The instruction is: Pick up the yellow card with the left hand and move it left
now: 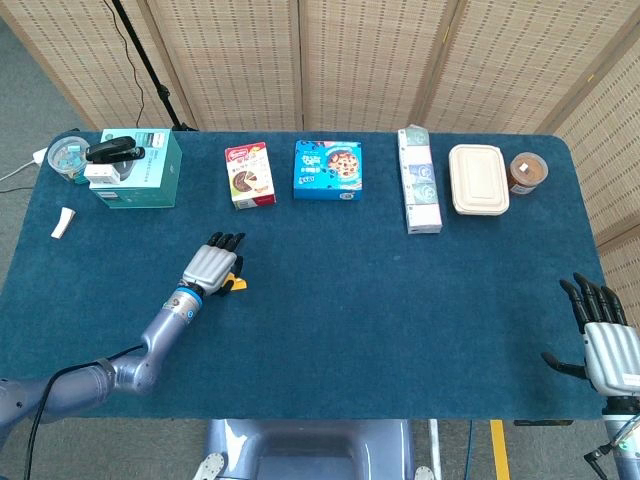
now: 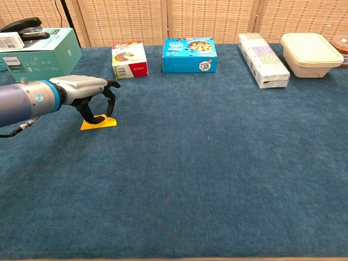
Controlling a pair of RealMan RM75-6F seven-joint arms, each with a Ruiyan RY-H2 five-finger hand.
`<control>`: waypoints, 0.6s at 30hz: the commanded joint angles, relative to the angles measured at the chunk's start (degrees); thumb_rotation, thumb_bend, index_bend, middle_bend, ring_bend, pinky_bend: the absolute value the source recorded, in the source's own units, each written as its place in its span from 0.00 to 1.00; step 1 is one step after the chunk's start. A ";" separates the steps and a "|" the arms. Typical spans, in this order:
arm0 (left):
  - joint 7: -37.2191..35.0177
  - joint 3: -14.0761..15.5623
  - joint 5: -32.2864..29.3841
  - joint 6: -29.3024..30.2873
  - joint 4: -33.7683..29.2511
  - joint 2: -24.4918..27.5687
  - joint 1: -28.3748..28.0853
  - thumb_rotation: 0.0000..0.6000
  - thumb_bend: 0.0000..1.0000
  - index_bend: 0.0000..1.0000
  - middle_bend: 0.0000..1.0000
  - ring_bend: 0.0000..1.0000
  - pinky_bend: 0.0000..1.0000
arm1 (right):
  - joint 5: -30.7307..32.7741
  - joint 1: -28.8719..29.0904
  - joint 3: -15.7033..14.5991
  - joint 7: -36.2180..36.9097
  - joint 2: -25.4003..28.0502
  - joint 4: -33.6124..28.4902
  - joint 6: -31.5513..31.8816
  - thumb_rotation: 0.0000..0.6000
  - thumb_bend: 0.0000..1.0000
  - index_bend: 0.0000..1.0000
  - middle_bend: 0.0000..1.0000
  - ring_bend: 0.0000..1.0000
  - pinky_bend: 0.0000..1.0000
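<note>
The yellow card (image 2: 103, 123) lies on the blue table cloth at the left, mostly hidden under my left hand (image 1: 211, 266) in the head view, where only a yellow corner (image 1: 239, 284) shows. In the chest view my left hand (image 2: 87, 92) arches over the card. Its thumb tip presses on the card's top and its fingers (image 2: 112, 102) curl down to the far edge, pinching it. The card still touches the cloth. My right hand (image 1: 607, 340) rests open at the table's near right corner, fingers spread, holding nothing.
Along the far edge stand a teal box (image 1: 140, 168) with a stapler (image 1: 112, 150) on top, a small red snack box (image 1: 249, 174), a blue cookie box (image 1: 328, 170), a long pale box (image 1: 419, 180), a beige lidded container (image 1: 478, 179) and a brown cup (image 1: 527, 172).
</note>
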 commanded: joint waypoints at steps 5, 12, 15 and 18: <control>0.25 -0.01 0.22 -0.05 0.73 -0.46 -0.10 1.00 0.41 0.49 0.00 0.00 0.00 | -0.25 -0.08 -0.08 0.33 0.14 -0.08 0.18 1.00 0.00 0.00 0.00 0.00 0.00; 0.66 0.07 0.26 -0.21 1.28 -1.02 -0.18 1.00 0.42 0.49 0.00 0.00 0.00 | -0.39 0.00 -0.13 0.52 0.16 0.00 0.06 1.00 0.00 0.00 0.00 0.00 0.00; 0.82 0.04 0.20 -0.13 1.53 -1.27 -0.17 1.00 0.42 0.50 0.00 0.00 0.00 | -0.52 -0.01 -0.14 0.54 0.14 0.02 0.17 1.00 0.00 0.00 0.00 0.00 0.00; 0.89 -0.06 0.26 0.00 1.89 -1.56 -0.18 1.00 0.43 0.50 0.00 0.00 0.00 | -0.76 -0.05 -0.22 0.67 0.16 -0.01 0.32 1.00 0.00 0.00 0.00 0.00 0.00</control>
